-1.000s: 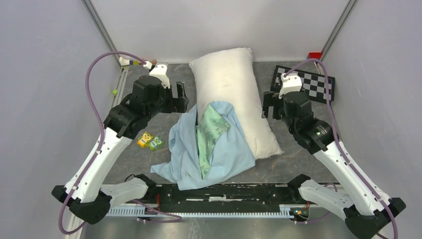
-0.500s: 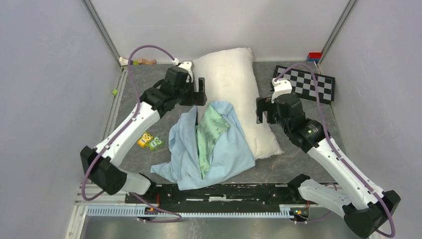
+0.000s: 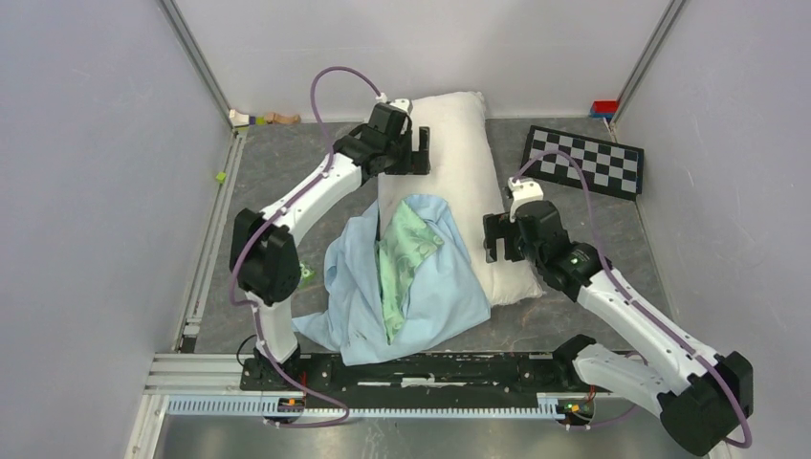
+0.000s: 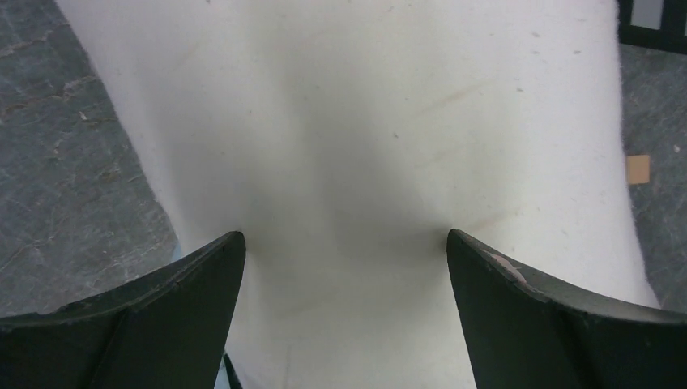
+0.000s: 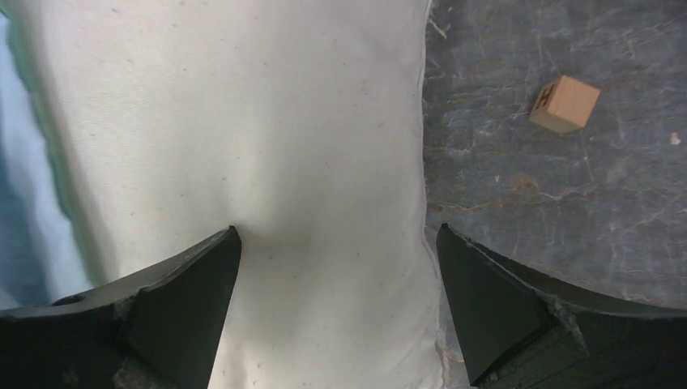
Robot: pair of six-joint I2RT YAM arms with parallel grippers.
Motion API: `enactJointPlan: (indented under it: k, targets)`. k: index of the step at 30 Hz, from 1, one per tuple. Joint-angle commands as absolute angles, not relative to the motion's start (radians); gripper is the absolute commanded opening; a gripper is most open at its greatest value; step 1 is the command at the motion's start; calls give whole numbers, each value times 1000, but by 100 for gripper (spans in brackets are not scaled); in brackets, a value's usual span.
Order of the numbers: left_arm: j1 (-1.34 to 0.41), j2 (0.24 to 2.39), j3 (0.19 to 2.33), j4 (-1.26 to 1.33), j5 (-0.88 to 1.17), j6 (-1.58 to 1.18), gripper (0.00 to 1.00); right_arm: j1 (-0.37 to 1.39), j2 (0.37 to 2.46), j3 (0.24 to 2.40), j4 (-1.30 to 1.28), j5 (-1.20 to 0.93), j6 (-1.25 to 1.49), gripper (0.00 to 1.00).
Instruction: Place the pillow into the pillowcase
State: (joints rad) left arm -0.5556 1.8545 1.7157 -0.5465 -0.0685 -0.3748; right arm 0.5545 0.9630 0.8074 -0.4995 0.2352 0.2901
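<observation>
The off-white pillow [image 3: 449,153] lies lengthwise from the back wall toward the front. The light-blue pillowcase [image 3: 435,292], with a mint green patterned fold [image 3: 406,251] showing, lies crumpled over the pillow's near left part. My left gripper [image 3: 423,151] is open over the pillow's far left side; in the left wrist view its open gripper [image 4: 344,243] hovers above the pillow [image 4: 364,121]. My right gripper [image 3: 497,239] is open at the pillow's near right edge; in its wrist view the open gripper [image 5: 336,235] straddles the pillow's edge [image 5: 324,146].
A checkerboard [image 3: 583,161] lies at the back right, a red block [image 3: 603,107] in the back right corner. A wooden cube [image 5: 565,103] sits on the grey table right of the pillow. Small toys [image 3: 258,118] lie at the back left.
The left arm has swung right and back, from left of the pillowcase over the pillow's far part. The right gripper has moved left and nearer, onto the pillow's right edge.
</observation>
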Motion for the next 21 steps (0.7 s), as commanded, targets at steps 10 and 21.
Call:
enactJointPlan:
  k: [10, 21]
  targets:
    - [-551, 1898, 1641, -455, -179, -423, 12, 555, 1183, 840, -356, 272, 296, 42]
    - [-444, 1544, 1449, -554, -351, -462, 2, 556, 1534, 1399, -431, 308, 253, 0]
